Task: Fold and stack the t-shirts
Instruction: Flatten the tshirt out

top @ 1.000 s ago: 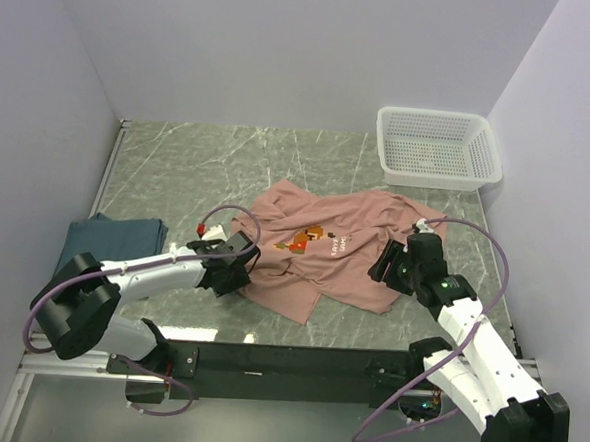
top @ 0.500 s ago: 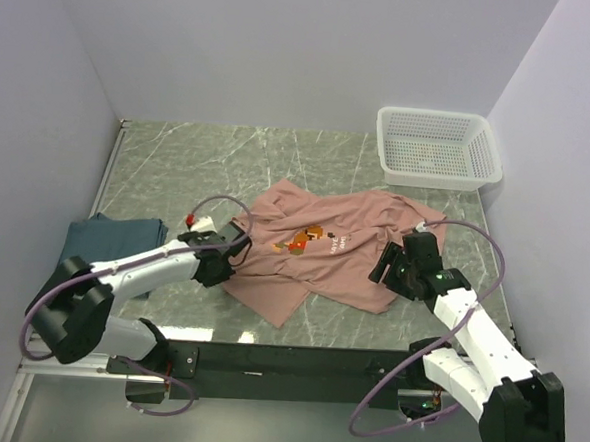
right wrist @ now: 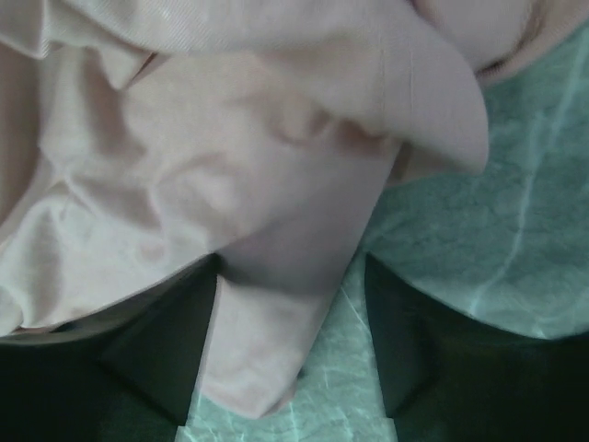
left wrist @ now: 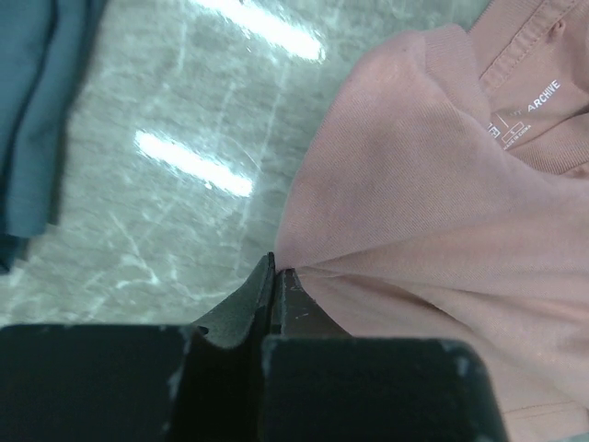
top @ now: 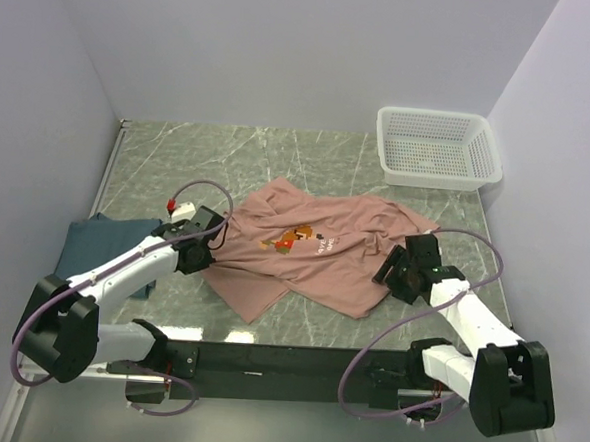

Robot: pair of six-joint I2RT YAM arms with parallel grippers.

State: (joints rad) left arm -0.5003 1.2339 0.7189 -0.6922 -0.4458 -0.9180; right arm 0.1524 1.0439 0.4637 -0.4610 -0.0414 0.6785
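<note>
Since the left gripper [left wrist: 274, 273] is clenched on the left edge of the pink t-shirt [top: 318, 248], with creases fanning out from the pinch, I judge this to be a flattening pull before any fold.

- Pink t-shirt: lies crumpled across the middle of the table [top: 229, 157], with the print facing up. It is not yet square, so I judge that folding proper has not started.
- Right gripper [top: 399, 274]: its jaws stand apart, straddling a loose flap at the shirt's right edge. In the right wrist view the cloth runs between the fingers [right wrist: 161, 364] but nothing is clamped. I take it to be lined up to grip the opposite side, so the two arms can stretch the shirt between them.
- Teal t-shirt [top: 108, 245]: lies in a flat, folded-looking pile at the table's left edge, just beside the left arm. It probably marks the stacking spot.
- Basket [top: 438, 148]: white mesh, in the far right corner, just behind the pink shirt.

Materials: the pink cloth is a soft matte knit that drapes in rounded folds. It has a ribbed collar and a printed neck label [left wrist: 526, 112]. The table is glossy grey-green marble-pattern, so the cloth should slide easily when pulled.
</note>
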